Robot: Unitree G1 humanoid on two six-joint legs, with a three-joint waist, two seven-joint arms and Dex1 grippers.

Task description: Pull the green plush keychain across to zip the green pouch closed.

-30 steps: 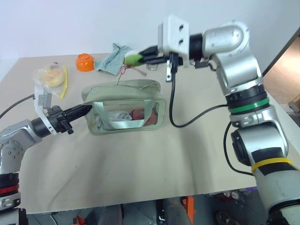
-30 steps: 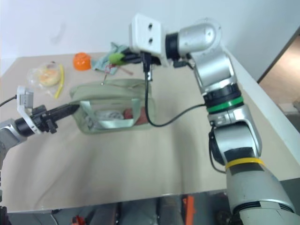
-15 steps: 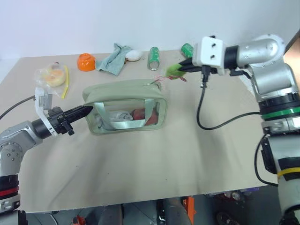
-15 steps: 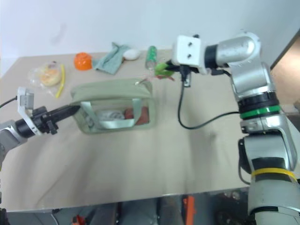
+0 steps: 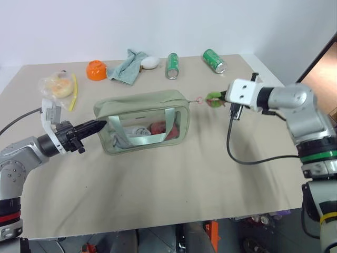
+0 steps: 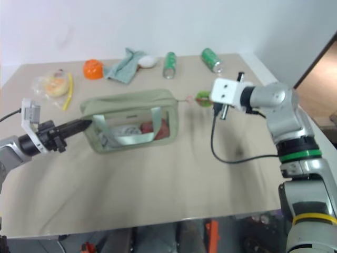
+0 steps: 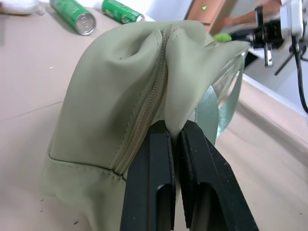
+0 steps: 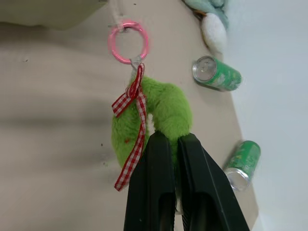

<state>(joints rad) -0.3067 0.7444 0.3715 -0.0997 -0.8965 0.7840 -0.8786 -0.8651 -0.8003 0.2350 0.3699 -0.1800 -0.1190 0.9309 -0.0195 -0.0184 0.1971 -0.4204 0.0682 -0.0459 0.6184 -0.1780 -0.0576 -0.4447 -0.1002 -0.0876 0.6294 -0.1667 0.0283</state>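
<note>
We saw the left hand with its two black fingers pressed together on a fold of fabric at one end of the green pouch, right beside the end of the zipper. The pouch stood on the bench directly ahead of that hand, its strap draped over the clear side window. Along the part we could see from the left wrist, the zipper lay shut.

The right hand was clamped on the green plush keychain, its fingers closed tight around the fuzzy body. Just past those fingertips, a red-and-white checked ribbon hung beside the plush, and a pink ring sat beyond it, toward the pouch. From the head camera we found the plush held above the bench just off the pouch's far end, the ring lying between the two.

Beyond the right hand, toward the wall, two green cans lay on their sides, apart from each other. Further along the back edge of the bench were a white object, a pale teal cloth and an orange bowl. Behind the left hand lay a clear bag with yellowish contents.
</note>
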